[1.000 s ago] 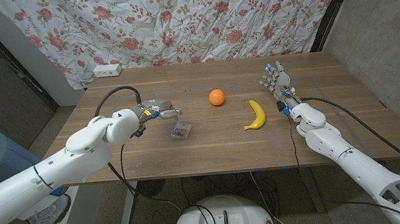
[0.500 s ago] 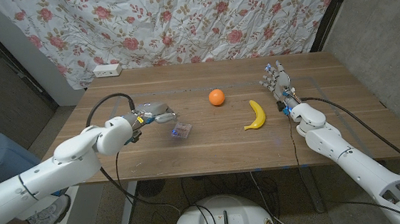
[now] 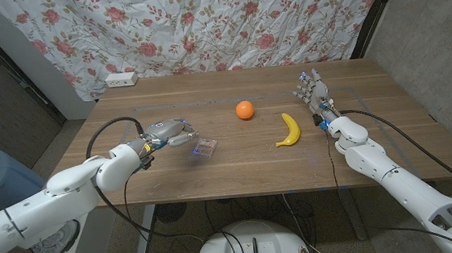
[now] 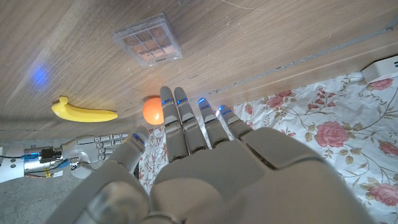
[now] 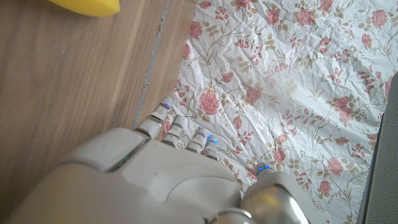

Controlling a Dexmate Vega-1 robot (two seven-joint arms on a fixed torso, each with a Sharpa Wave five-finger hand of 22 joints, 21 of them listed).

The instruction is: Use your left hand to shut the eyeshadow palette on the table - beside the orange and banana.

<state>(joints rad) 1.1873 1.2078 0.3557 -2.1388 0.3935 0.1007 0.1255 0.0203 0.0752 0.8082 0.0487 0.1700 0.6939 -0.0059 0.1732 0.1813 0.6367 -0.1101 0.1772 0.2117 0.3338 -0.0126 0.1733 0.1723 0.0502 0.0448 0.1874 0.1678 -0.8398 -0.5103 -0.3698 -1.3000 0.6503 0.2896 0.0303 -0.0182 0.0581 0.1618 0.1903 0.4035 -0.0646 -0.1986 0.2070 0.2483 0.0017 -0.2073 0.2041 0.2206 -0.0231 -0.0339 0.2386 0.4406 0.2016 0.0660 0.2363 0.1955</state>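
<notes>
The eyeshadow palette (image 3: 206, 150) is a small clear case that lies flat on the wooden table (image 3: 237, 170), left of the orange (image 3: 245, 110) and the banana (image 3: 289, 129). In the left wrist view the palette (image 4: 149, 45) shows its grid of pans through a lid that looks up. My left hand (image 3: 170, 132) hovers just left of the palette with its fingers stretched out, holding nothing and apart from the case. My right hand (image 3: 314, 91) stands at the table's right side with fingers spread, right of the banana.
A white power strip (image 3: 120, 79) lies at the table's back left edge. A flowered cloth (image 3: 226, 21) hangs behind the table. The orange (image 4: 152, 110), the banana (image 4: 84, 111) and my right hand (image 4: 93, 148) lie beyond my left fingers (image 4: 180, 118).
My left hand has moved a little to the left and up, still close to the palette. The palette has not changed and still lies flat. The right arm has not moved.
</notes>
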